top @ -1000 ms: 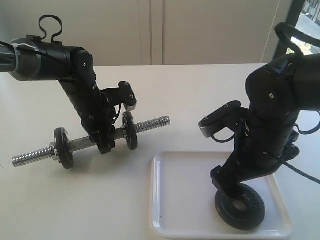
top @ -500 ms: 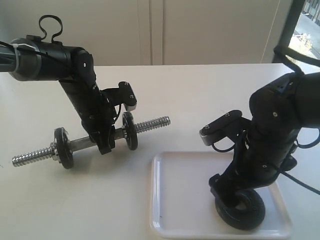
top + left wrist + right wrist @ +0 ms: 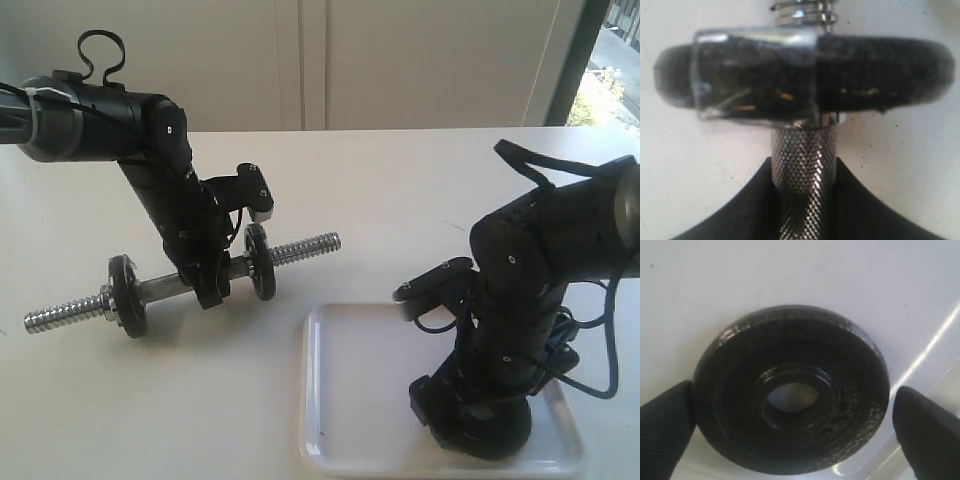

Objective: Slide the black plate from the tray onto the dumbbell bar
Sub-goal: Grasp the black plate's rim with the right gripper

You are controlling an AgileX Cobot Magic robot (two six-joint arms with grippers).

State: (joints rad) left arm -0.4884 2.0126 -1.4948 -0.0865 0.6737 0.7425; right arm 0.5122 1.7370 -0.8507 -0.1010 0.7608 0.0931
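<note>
The black plate [image 3: 505, 440] lies flat in the tray's [image 3: 345, 395] corner nearest the camera on the right arm's side, mostly hidden in the exterior view under the right gripper [image 3: 465, 412], which is down over it. Well apart on the tabletop, the dumbbell bar [image 3: 300, 246] rests on its discs, held by the left gripper [image 3: 212, 290], clamped on the middle between two smaller discs [image 3: 128, 295] already threaded on; one screw end points toward the tray. Left wrist view: black fingers [image 3: 740, 215] closed on the knurled middle of the bar [image 3: 802, 165], one disc [image 3: 880, 75] edge-on just beyond. Right wrist view: plate [image 3: 840, 365] seen face-on, hub ring and centre hole clear, white tray [image 3: 790, 270] beneath. Jaws wide, one fingertip [image 3: 662, 432] at the rim on one side, the other [image 3: 930, 430] just off the opposite rim, nothing pinched yet. Judgement: looks like cast iron, so heavy for its size, rigid, not fragile; its rough skin should give the pads purchase, but it may skate on the glossy tray while the jaws close. Best hold is edge to edge across the full width, leaving the hole free for the bar's threaded end.
</note>
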